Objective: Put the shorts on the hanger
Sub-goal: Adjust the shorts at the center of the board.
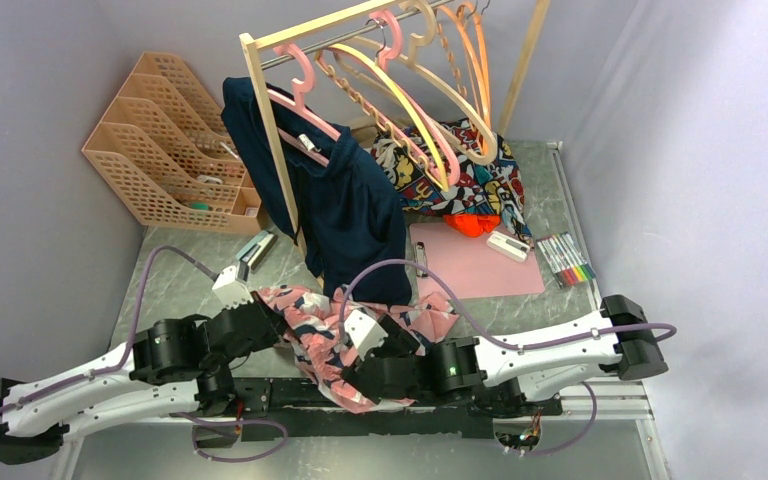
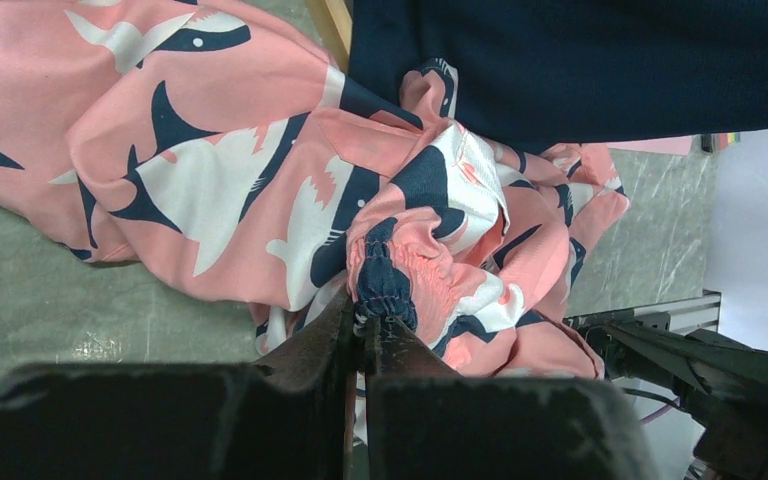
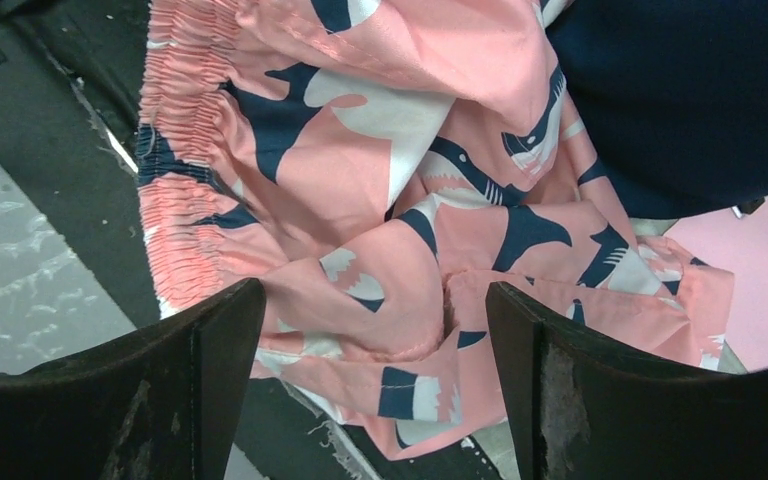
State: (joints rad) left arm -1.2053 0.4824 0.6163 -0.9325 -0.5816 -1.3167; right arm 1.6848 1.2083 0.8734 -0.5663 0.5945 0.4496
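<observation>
Your left gripper is pinched tight on the gathered elastic waistband of the salmon-pink shorts. They lie crumpled on the table just in front of the wooden rack, below the navy garment hung from it. That grip probably anchors the waistband so it can be opened out. Your right gripper is spread wide over the fabric, holding nothing, seemingly set for a second hold. The pale yellow hanger hangs on the rack's rail, well apart from the shorts.
</observation>
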